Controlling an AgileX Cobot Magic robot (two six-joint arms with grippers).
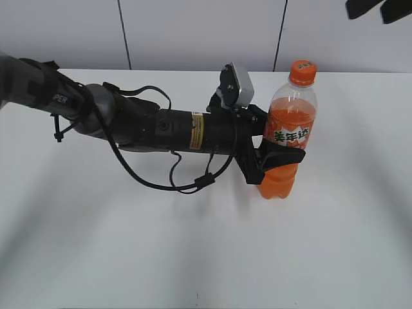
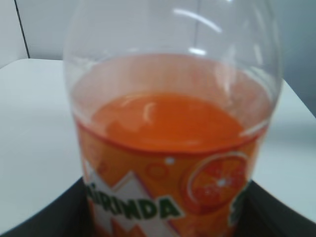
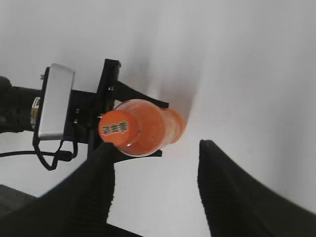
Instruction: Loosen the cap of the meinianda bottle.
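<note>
A: Looking at the exterior view first. The bottle (image 1: 288,132) stands upright on the white table (image 1: 193,257), right of centre. Clear plastic, orange soda inside, orange label with green characters on white, ridged lower body. The cap (image 1: 302,72) is on: small, round, orange, ribbed side.

B: Left gripper (image 1: 278,154)?

A: Clamped on the bottle at and just below the label, black jaws on either side of the body. The arm comes in level from the left, matte black, loose cables hanging under it, a grey camera block on the wrist.

B: Left wrist view?

A: The bottle fills the frame. Clear curved shoulder on top, the liquid line just above the label, an orange-slice print and green lettering below. Dark finger (image 2: 44,217) edges sit at both bottom corners against the bottle.

B: Right wrist view?

A: Top-down. The cap shows as an orange disc with the left gripper's jaws around the body below it. The right gripper (image 3: 155,185) is partly open, holding nothing. Its fingers (image 3: 94,192) are black with ribbed pads and hang above the table, apart from the bottle.
</note>
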